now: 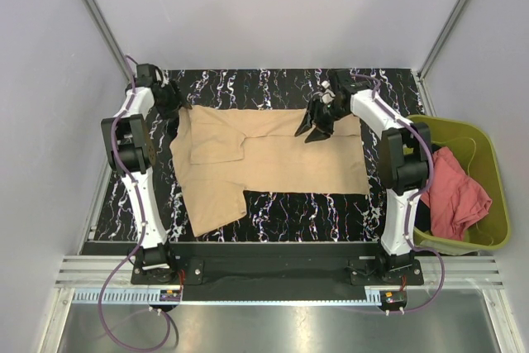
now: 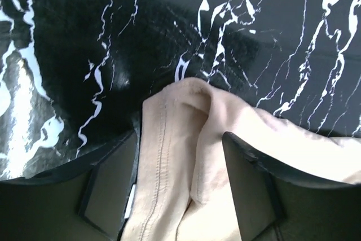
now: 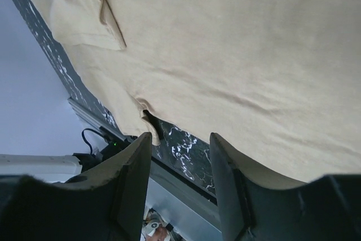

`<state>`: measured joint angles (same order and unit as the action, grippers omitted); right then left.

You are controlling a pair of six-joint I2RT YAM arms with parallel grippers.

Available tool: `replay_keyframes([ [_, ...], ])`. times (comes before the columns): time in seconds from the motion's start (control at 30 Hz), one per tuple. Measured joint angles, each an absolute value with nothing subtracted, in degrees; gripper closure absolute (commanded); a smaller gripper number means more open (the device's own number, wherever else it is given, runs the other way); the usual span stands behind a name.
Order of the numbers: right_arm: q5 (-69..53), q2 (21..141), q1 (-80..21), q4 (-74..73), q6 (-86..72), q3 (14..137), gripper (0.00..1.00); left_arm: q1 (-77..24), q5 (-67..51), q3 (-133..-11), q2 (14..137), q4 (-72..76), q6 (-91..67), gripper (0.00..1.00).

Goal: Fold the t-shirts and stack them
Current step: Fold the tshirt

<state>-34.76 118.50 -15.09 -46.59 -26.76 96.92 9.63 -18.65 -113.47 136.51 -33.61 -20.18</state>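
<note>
The tan shirt (image 1: pixel 273 155) lies mid-frame. The left claw (image 2: pixel 180 139) gapes astride its bunched upper-left corner, seemingly unpinched, and the right claw (image 3: pixel 180 137) gapes above.

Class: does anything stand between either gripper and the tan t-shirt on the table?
Nothing visible does. The left gripper straddles the bunched far-left corner of the tan t-shirt, with cloth lying between its open jaws. The right gripper hangs open over the shirt near its far edge, with nothing between them.
</note>
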Motion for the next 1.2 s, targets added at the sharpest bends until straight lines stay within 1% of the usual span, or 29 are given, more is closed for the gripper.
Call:
replay_keyframes([
  [0.03,-34.54,118.50,-14.48,-46.59,-26.76,96.92,0.47,9.67,-19.07,-113.60,136.75,-33.34,-20.56,0.38],
  [0.07,-34.48,118.50,-14.02,-46.57,-26.76,96.95,0.47,9.74,-19.75,-113.82,137.03,-33.10,-20.82,0.38],
  [0.17,-33.76,118.52,-12.49,-46.57,-26.83,97.27,0.48,9.85,-20.99,-114.41,137.78,-32.82,-21.63,0.51],
  [0.2,-33.34,118.54,-12.10,-46.61,-26.92,97.54,0.48,9.87,-21.32,-114.43,137.95,-32.67,-21.91,0.60],
  [0.27,-32.03,118.91,-11.60,-46.57,-27.27,98.54,0.51,10.04,-21.80,-114.54,138.37,-32.80,-22.39,0.68],
  [0.3,-30.96,119.28,-11.49,-46.52,-27.59,99.26,0.53,10.22,-22.33,-114.76,138.67,-32.84,-22.65,0.78],
  [0.33,-29.91,119.74,-11.44,-46.41,-27.97,100.03,0.57,10.35,-22.57,-114.91,138.91,-32.88,-22.96,0.86],
  [0.4,-27.31,120.92,-11.27,-46.19,-28.73,101.75,0.59,10.76,-23.03,-115.13,139.39,-33.01,-23.27,1.00],
  [0.47,-24.21,122.48,-11.16,-45.87,-29.34,103.61,0.65,11.29,-23.70,-115.39,139.57,-33.08,-23.46,1.00],
  [0.57,-19.33,125.10,-10.66,-45.50,-30.30,106.54,0.70,12.25,-23.79,-115.42,139.59,-33.06,-23.90,1.00],
  [0.8,-11.14,132.22,-7.53,-44.40,-31.27,113.73,0.72,14.68,-23.77,-115.94,139.85,-32.86,-24.03,1.00],
  [1.07,-6.98,137.97,-6.37,-43.86,-30.06,121.47,0.74,15.97,-23.73,-116.51,140.38,-32.38,-24.99,1.00],
  [1.17,-6.68,139.24,-6.35,-43.66,-29.54,124.27,0.74,16.29,-23.44,-116.64,140.40,-32.38,-25.36,0.97],
  [1.2,-6.68,139.65,-6.33,-43.75,-29.41,125.29,0.74,16.45,-23.38,-116.66,140.44,-32.29,-25.43,0.88],
])
